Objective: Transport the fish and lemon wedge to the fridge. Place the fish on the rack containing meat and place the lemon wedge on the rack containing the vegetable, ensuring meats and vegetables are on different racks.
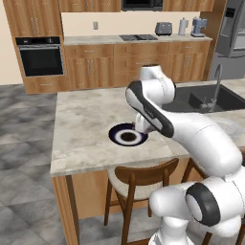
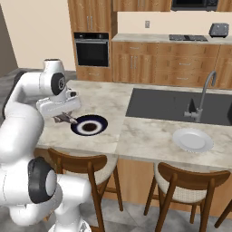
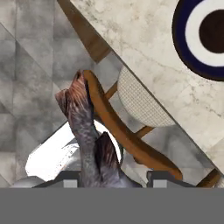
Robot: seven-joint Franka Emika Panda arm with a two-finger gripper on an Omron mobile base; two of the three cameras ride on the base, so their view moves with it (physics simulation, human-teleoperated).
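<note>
One fish (image 3: 87, 144), gripped between the fingers (image 3: 109, 180), hangs past the worktop (image 3: 144, 57) edge; plate (image 3: 199, 39) sits near that edge.

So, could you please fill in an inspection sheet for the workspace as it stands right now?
Surface: marble island counter with a dark sink and tap.
Job's things: fish in the gripper, lifted off the navy plate, tail out over the counter edge in the hand view; fridge at the back right, doors closed; lemon wedge nothing seen.
Clutter: empty white plate by the sink.
Gripper: gripper shut on the fish, beside the navy plate.
Cables: nothing seen.
Surroundings: wooden stools under the island, wall oven, toaster, wood cabinets.
</note>
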